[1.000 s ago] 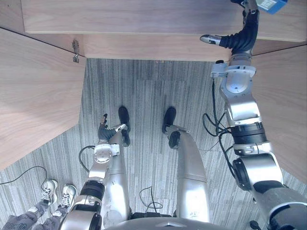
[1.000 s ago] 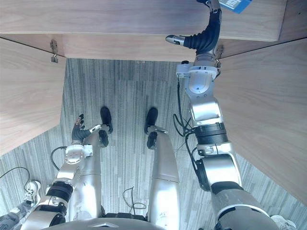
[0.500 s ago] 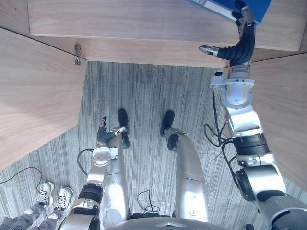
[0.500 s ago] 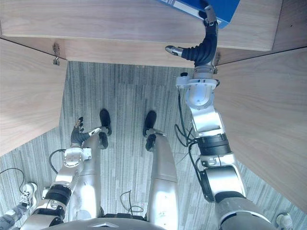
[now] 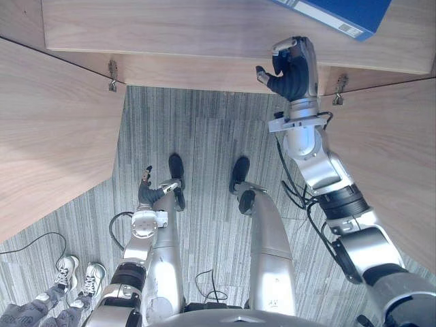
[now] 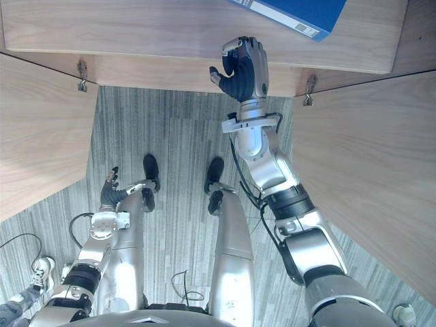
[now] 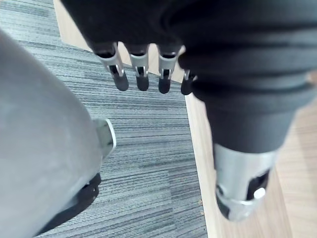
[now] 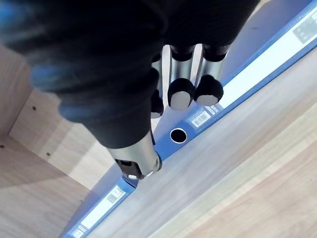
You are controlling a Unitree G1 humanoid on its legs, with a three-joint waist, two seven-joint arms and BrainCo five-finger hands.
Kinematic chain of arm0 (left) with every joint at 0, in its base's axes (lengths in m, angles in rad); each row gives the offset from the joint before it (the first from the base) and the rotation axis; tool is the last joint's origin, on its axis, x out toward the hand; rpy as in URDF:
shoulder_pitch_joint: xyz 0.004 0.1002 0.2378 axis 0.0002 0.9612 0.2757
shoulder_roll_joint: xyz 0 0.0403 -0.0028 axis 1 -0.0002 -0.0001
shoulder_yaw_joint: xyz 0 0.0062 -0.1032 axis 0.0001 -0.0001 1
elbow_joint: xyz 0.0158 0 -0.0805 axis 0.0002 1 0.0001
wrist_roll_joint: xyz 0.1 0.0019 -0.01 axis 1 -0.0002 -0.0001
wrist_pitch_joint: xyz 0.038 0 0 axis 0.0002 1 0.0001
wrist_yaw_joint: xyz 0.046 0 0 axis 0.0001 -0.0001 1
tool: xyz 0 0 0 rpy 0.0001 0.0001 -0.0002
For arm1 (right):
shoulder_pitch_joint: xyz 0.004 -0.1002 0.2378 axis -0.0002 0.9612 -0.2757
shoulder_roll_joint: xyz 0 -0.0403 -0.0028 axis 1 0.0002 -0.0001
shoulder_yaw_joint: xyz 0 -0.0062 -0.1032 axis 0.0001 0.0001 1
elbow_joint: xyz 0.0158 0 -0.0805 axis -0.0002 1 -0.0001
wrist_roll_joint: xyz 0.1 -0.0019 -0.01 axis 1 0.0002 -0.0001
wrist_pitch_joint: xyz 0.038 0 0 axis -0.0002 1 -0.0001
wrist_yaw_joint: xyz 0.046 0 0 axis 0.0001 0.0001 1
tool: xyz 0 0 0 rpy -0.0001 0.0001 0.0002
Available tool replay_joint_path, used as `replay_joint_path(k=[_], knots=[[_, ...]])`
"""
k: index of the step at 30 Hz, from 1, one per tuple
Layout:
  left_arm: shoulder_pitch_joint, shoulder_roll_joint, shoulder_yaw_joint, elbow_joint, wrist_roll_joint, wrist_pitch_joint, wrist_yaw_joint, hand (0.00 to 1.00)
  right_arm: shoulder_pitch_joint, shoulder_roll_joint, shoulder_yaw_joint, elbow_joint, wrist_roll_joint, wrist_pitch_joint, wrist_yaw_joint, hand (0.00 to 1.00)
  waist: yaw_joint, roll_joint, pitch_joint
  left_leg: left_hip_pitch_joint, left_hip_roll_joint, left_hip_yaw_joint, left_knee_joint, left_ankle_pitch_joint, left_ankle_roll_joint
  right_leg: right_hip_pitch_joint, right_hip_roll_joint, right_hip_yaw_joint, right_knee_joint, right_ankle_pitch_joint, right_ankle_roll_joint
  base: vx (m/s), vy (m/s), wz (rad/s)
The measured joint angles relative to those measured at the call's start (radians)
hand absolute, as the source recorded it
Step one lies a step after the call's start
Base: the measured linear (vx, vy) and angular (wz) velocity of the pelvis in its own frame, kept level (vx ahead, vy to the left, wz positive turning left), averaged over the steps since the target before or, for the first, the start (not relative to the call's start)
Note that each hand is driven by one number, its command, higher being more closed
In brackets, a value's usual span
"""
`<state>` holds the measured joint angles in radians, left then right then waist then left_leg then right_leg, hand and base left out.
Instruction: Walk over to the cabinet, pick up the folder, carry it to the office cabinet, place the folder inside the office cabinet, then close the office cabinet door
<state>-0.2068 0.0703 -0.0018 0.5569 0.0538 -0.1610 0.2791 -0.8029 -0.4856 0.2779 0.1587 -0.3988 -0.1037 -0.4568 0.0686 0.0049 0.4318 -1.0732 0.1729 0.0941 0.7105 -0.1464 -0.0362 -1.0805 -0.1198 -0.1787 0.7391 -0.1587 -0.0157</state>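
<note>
The folder (image 5: 340,13) is seen lying flat on the shelf (image 5: 170,30) of the cabinet, toward the shelf's right end, with its labelled spine set slantwise to the front edge. Nothing is holding it. The right hand (image 5: 294,68) is raised just in front of the shelf's front edge, near the folder but apart from it. Its fingers are loosely bent, its thumb stands off to one side, and nothing is held between them. The left hand (image 5: 145,189) hangs low beside the leg above the carpet (image 5: 204,129), its fingers relaxed and empty

The placing step is judged to be done, so closing the cabinet is the step in hand. Both doors stand swung out, the left door (image 5: 54,136) and the right door (image 5: 398,157), each hung on a hinge (image 5: 338,88) at an end of the shelf. For the next move, the right hand would likely need to be brought round to the outer face of the right door, which is the nearer one. That door would then be pushed inward until it meets the shelf's front edge. The folder appears to lie wholly behind that edge, so it is not expected to obstruct the door
</note>
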Motion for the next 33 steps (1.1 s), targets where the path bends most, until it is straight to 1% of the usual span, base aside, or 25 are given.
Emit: replay_joint_path(k=[2,3,6,9,11,12,14,18,20,22,24,26,27,29,33], knots=[[0.000,0.004,0.000,0.002,-0.001,-0.004,0.000,0.00,-0.043,-0.013,0.022,0.039,0.001,0.001,0.001,1.00,0.001,0.000,0.000,-0.005,-0.003,0.000,0.001,-0.001,0.001,-0.003,-0.003,0.000,0.000,-0.001,0.002,0.01,0.009,0.03],[0.000,0.010,0.000,0.002,-0.001,-0.010,0.000,0.00,-0.084,-0.037,0.048,0.077,0.002,0.001,0.009,1.00,0.004,0.000,0.000,-0.012,-0.006,-0.002,0.002,-0.001,0.001,-0.008,-0.007,-0.003,0.001,-0.002,0.003,0.01,0.018,0.07],[0.000,0.022,-0.001,0.002,-0.005,-0.015,0.000,0.00,-0.149,-0.066,0.080,0.149,0.015,0.002,0.035,1.00,0.012,0.000,0.000,-0.026,-0.009,-0.003,0.003,-0.001,0.002,-0.019,-0.011,-0.006,0.002,-0.003,0.004,0.01,0.016,0.06],[0.001,0.048,0.001,-0.015,-0.026,-0.020,0.000,0.00,-0.248,-0.094,0.102,0.239,0.062,0.001,0.043,1.00,0.013,0.000,0.000,-0.080,-0.012,-0.013,0.021,0.001,0.005,-0.064,-0.015,-0.014,0.021,-0.003,0.006,0.02,0.010,0.06],[0.001,0.051,0.000,-0.035,-0.032,-0.027,-0.001,0.00,-0.290,-0.118,0.103,0.299,0.097,0.002,0.045,1.00,0.016,0.000,0.000,-0.106,-0.012,-0.017,0.034,0.001,0.005,-0.085,-0.017,-0.019,0.029,-0.003,0.006,0.02,0.012,0.05],[0.001,0.049,0.000,-0.038,-0.034,-0.038,-0.001,0.00,-0.313,-0.131,0.103,0.319,0.117,-0.002,0.043,1.00,0.017,0.000,0.000,-0.116,-0.013,-0.018,0.039,0.002,0.005,-0.094,-0.020,-0.020,0.035,-0.004,0.006,0.02,0.009,0.03],[0.001,0.051,-0.001,-0.037,-0.046,-0.040,0.000,0.00,-0.348,-0.137,0.103,0.358,0.141,-0.001,0.044,1.00,0.016,0.000,0.000,-0.120,-0.015,-0.018,0.039,0.002,0.005,-0.100,-0.024,-0.020,0.042,-0.006,0.009,0.01,0.004,0.04],[0.001,0.056,-0.006,-0.042,-0.054,-0.052,0.001,0.00,-0.392,-0.178,0.102,0.424,0.204,-0.002,0.043,1.00,0.014,0.000,0.000,-0.136,-0.022,-0.017,0.034,0.006,0.013,-0.111,-0.035,-0.030,0.039,-0.016,0.014,-0.01,0.005,0.08],[0.001,0.059,-0.013,-0.046,-0.066,-0.053,0.001,0.00,-0.409,-0.189,0.101,0.454,0.235,-0.010,0.041,1.00,0.015,0.000,0.000,-0.141,-0.024,-0.020,0.034,0.008,0.013,-0.112,-0.038,-0.035,0.039,-0.016,0.014,0.02,0.005,0.08],[0.001,0.063,-0.019,-0.053,-0.076,-0.055,0.002,0.00,-0.433,-0.194,0.087,0.483,0.275,-0.013,0.040,1.00,0.014,0.000,0.000,-0.151,-0.027,-0.029,0.034,0.010,0.013,-0.119,-0.041,-0.039,0.040,-0.015,0.013,0.02,0.005,0.08],[0.001,0.066,-0.023,-0.066,-0.088,-0.055,0.004,0.00,-0.467,-0.194,0.041,0.517,0.334,-0.024,0.038,1.00,0.013,0.000,0.000,-0.166,-0.031,-0.032,0.034,0.014,0.013,-0.134,-0.046,-0.043,0.043,-0.014,0.010,0.03,0.003,0.07],[0.001,0.065,-0.023,-0.070,-0.092,-0.055,0.007,0.00,-0.487,-0.194,0.012,0.538,0.369,-0.025,0.037,1.00,0.012,0.000,0.000,-0.172,-0.035,-0.034,0.032,0.018,0.012,-0.140,-0.049,-0.043,0.045,-0.014,0.010,0.02,0.001,0.07],[0.001,0.063,-0.023,-0.070,-0.092,-0.054,0.014,0.00,-0.500,-0.192,-0.002,0.565,0.405,-0.025,0.033,1.00,0.012,0.000,0.000,-0.171,-0.036,-0.035,0.030,0.019,0.012,-0.139,-0.049,-0.044,0.044,-0.013,0.010,0.02,-0.002,0.04],[0.001,0.061,-0.023,-0.070,-0.092,-0.052,0.016,0.00,-0.499,-0.192,-0.009,0.569,0.418,-0.025,0.034,1.00,0.012,0.000,0.000,-0.170,-0.036,-0.036,0.030,0.019,0.012,-0.138,-0.049,-0.044,0.044,-0.013,0.010,0.00,0.000,0.00],[0.001,0.051,-0.020,-0.070,-0.092,-0.048,0.021,0.00,-0.506,-0.185,-0.049,0.595,0.487,-0.025,0.029,1.00,0.013,0.000,0.000,-0.168,-0.036,-0.035,0.024,0.027,0.012,-0.138,-0.049,-0.044,0.041,-0.009,0.008,0.00,0.000,0.00]])
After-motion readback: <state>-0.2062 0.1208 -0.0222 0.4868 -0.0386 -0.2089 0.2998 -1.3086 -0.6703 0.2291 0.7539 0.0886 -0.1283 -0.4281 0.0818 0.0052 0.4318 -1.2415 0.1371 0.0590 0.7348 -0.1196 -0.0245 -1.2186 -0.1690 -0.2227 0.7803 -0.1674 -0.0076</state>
